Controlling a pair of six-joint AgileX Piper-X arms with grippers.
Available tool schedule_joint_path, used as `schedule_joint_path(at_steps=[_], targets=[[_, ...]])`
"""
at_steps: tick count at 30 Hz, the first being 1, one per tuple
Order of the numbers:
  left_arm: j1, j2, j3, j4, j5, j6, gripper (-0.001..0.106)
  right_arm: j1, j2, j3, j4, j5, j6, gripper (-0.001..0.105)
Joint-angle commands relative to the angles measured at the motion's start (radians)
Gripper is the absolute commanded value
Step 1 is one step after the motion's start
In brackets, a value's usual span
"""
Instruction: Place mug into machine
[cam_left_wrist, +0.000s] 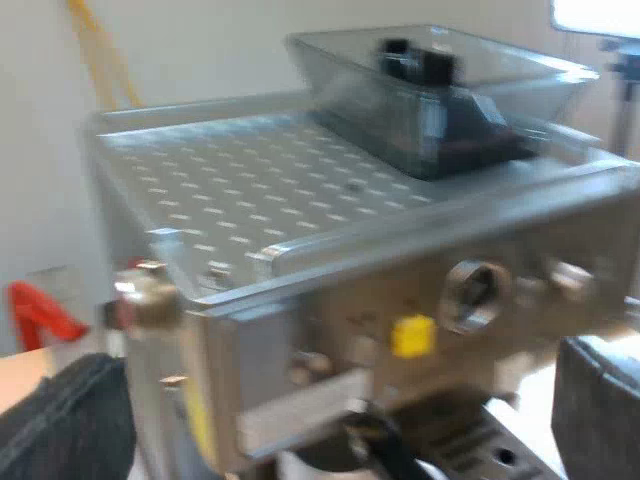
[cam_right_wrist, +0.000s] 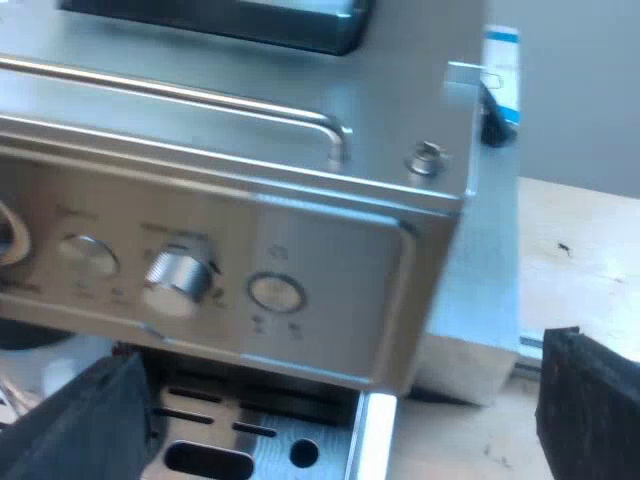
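Left wrist view showed your left gripper (cam_left_wrist: 335, 425) gaping empty at the espresso machine (cam_left_wrist: 280, 200), right gripper (cam_right_wrist: 340, 415) likewise above its drip tray (cam_right_wrist: 275, 445). Those wide fingers could have toppled what seemed the mug (cam_left_wrist: 310, 466) under the machine's front.
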Motion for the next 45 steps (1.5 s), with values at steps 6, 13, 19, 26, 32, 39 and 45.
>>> schedule_joint_path(at_steps=[6, 13, 19, 26, 32, 39, 45], targets=[[0.394, 0.167, -0.045, -0.012, 0.176, -0.009, 0.085, -0.57, -0.177, -0.01, 0.166, -0.332, -0.011, 0.079], [0.436, 0.135, -0.045, -0.004, 0.173, 0.007, 0.085, -0.864, -0.23, -0.01, 0.24, -0.377, -0.111, 0.079], [0.436, 0.046, -0.045, 0.051, 0.056, 0.007, 0.085, -0.931, -0.322, -0.01, 0.291, -0.424, -0.211, 0.079], [0.436, -0.131, -0.045, 0.196, 0.007, 0.007, 0.085, -0.931, -0.508, -0.01, 0.369, -0.423, -0.212, 0.079], [0.436, -0.294, -0.045, 0.302, 0.007, 0.017, 0.085, -0.931, -0.686, 0.042, 0.371, -0.423, -0.212, 0.079], [0.436, -0.437, -0.045, 0.395, 0.007, 0.063, 0.085, -0.931, -0.883, 0.155, 0.393, -0.42, -0.21, 0.079], [0.436, -0.466, -0.044, 0.5, -0.01, 0.103, 0.085, -0.931, -1.01, 0.227, 0.44, -0.398, -0.204, 0.079]])
